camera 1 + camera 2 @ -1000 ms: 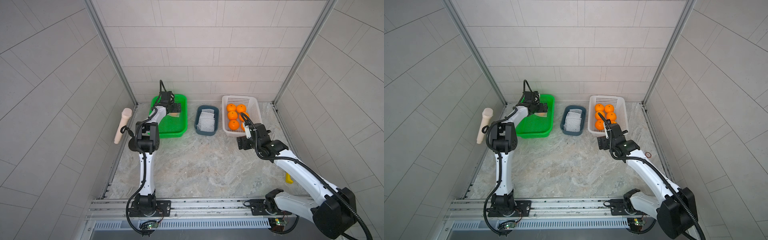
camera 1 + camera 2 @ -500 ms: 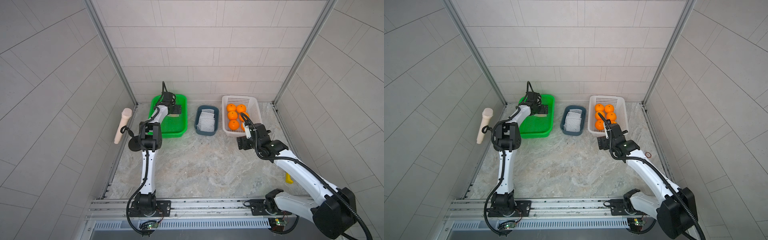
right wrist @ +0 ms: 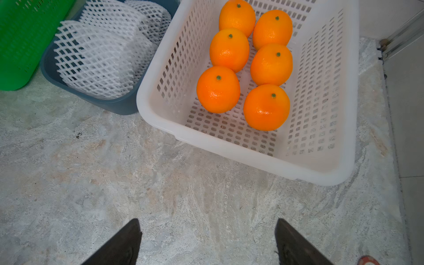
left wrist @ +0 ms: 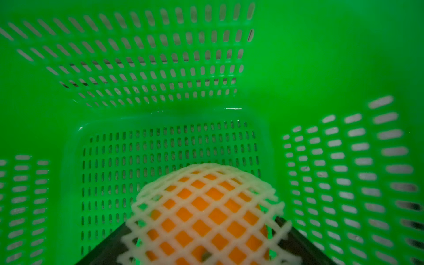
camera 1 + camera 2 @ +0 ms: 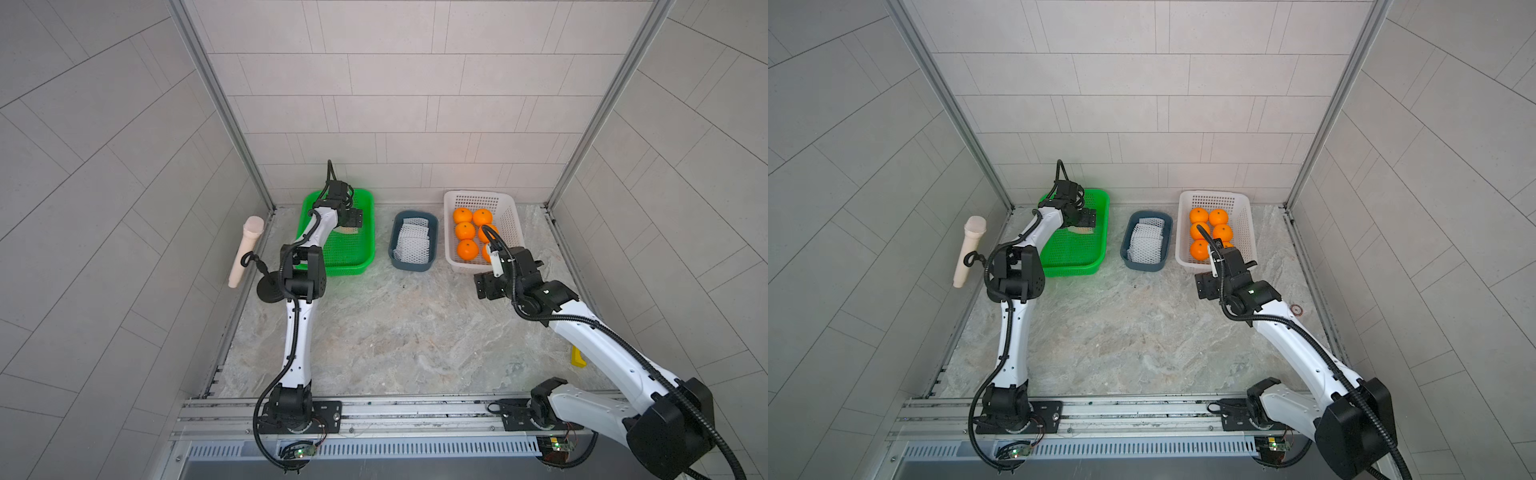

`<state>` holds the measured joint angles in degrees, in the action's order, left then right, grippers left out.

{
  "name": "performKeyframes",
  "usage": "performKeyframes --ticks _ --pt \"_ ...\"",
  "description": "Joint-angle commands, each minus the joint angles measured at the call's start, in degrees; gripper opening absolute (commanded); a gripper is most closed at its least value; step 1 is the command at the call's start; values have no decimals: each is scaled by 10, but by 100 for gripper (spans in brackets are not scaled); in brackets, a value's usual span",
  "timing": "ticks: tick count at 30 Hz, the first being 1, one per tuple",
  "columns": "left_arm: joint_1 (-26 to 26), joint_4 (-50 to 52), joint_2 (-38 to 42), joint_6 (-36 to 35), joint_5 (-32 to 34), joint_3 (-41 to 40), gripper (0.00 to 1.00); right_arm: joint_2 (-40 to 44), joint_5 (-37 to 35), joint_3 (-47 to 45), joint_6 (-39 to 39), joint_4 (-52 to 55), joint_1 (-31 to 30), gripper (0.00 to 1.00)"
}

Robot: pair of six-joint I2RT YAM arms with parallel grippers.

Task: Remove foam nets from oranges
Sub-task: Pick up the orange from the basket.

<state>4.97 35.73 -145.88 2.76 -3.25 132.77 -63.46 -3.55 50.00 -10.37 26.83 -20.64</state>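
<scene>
An orange wrapped in a white foam net (image 4: pixel 202 215) lies on the floor of the green basket (image 4: pixel 137 57). My left gripper (image 4: pixel 204 223) reaches into that basket and stands open, one dark finger on either side of the netted orange. Whether the fingers touch the net I cannot tell. From above only a pale bit of this net (image 5: pixel 347 228) shows under the left gripper (image 5: pixel 351 220). Several bare oranges (image 3: pixel 266 106) sit in the white basket (image 3: pixel 229 146). Limp foam nets (image 3: pixel 103 50) fill the blue-grey bin (image 3: pixel 110 105). My right gripper (image 3: pixel 207 221) hangs open and empty over the stone floor, just in front of the white basket.
The green basket (image 5: pixel 353 266), blue-grey bin (image 5: pixel 392 253) and white basket (image 5: pixel 511 216) stand in a row along the back wall. A beige microphone-like object (image 5: pixel 245 249) leans at the left wall. A yellow piece (image 5: pixel 577 357) and a small ring (image 5: pixel 1296 309) lie at the right.
The left arm's elbow has swung to the right while its gripper stayed low in the green basket around the netted orange. The right arm has not moved.
</scene>
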Motion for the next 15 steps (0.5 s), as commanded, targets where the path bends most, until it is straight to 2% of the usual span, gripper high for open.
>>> performKeyframes --ticks 1,5,7,11,15 --pt "3 34 -20 -16 13 28 95 8 -11 -5 -2 -1 -4 92" --pt "3 58 -36 -20 21 52 93 9 -12 -5 -2 -1 -3 92" --pt "4 55 -33 -19 21 49 87 10 -13 -5 -2 -1 -4 92" --pt "3 35 -8 -12 22 27 79 12 -13 -6 -3 -1 -4 92" --pt "4 17 35 -5 25 -6 77 20 -10 -9 -4 -2 -4 92"
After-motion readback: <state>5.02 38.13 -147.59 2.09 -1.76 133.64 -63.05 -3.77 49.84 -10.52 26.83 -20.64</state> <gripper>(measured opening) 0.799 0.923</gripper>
